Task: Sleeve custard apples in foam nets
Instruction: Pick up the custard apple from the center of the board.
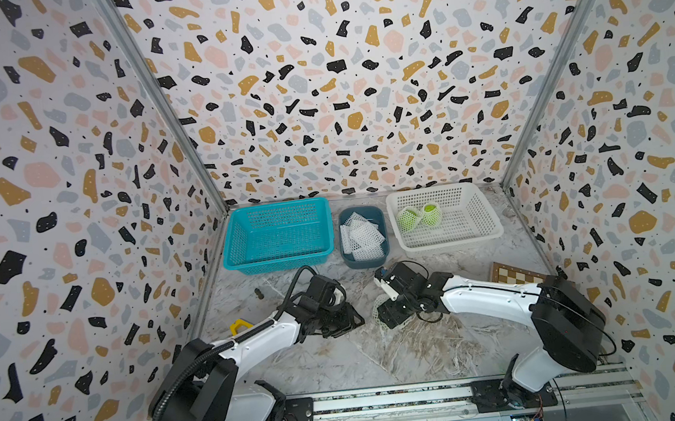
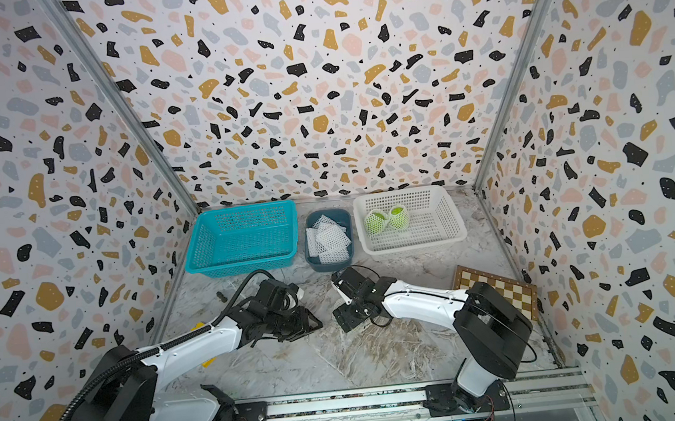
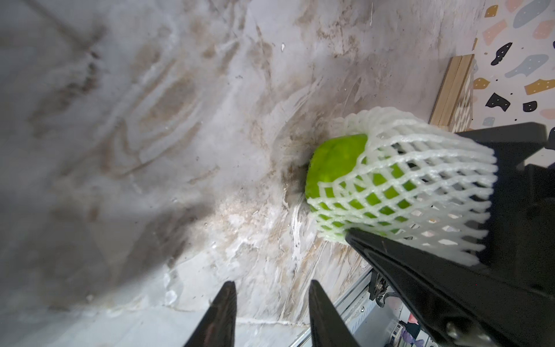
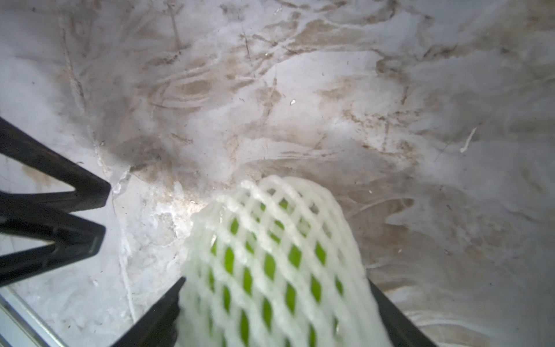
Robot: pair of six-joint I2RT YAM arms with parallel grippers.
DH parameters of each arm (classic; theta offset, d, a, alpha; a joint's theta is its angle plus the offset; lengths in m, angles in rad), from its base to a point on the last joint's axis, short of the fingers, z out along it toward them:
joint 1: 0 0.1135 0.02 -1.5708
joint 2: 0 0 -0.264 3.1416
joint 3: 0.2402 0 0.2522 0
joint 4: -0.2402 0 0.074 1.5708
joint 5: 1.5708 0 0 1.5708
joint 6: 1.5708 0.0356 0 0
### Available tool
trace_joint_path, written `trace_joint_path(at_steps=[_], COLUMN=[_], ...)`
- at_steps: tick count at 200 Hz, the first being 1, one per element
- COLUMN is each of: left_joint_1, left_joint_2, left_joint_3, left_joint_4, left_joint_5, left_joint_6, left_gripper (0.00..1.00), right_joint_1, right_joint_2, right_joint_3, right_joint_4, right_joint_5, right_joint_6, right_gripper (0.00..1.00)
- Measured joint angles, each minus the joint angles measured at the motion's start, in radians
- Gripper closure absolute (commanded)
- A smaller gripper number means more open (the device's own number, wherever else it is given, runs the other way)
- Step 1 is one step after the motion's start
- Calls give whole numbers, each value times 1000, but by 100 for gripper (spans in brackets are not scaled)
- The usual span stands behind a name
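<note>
- Right gripper (image 4: 276, 282): jaws wide, closed around the apple (image 3: 333, 168), with fingers against its net (image 3: 420, 168) on both sides.
- The apple is at mid-table (image 1: 381, 353), nearer than the bin (image 1: 385, 253).
- Left gripper (image 3: 271, 288): partly open, empty, just left of it.
- Netted pair (image 1: 417, 217) lies in the basket (image 1: 474, 224), far right.

Left fingers (image 3: 223, 315) narrowly parted, right fingers (image 4: 153, 321) spread wide, both pointing inward

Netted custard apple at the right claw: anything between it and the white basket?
Nothing visible. The custard apple in its foam net sits at the right claw; the net bin stands beside the white basket, off the path. Its wrist hides part of the way.
</note>
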Motion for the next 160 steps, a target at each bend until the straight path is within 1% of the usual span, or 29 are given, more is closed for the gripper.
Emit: trace_joint_path(at_steps=[23, 47, 105, 130, 160], left_joint_1=[6, 11, 18, 18, 18], left_joint_2=[0, 0, 0, 0, 2], left_joint_3=[-5, -11, -16, -23, -26], left_joint_4=[0, -1, -1, 0, 0], left_joint_5=[0, 1, 5, 6, 15], left_joint_6=[0, 0, 0, 0, 0], left_gripper=[61, 62, 62, 62, 62], right_joint_1=[19, 28, 40, 41, 43], right_joint_2=[14, 22, 42, 54, 102], right_joint_3=[13, 13, 13, 13, 13], right_joint_4=[-8, -15, -19, -8, 3], right_joint_5=[5, 11, 18, 14, 10], right_joint_6=[-13, -23, -32, -35, -40], right_gripper=[17, 13, 15, 13, 13])
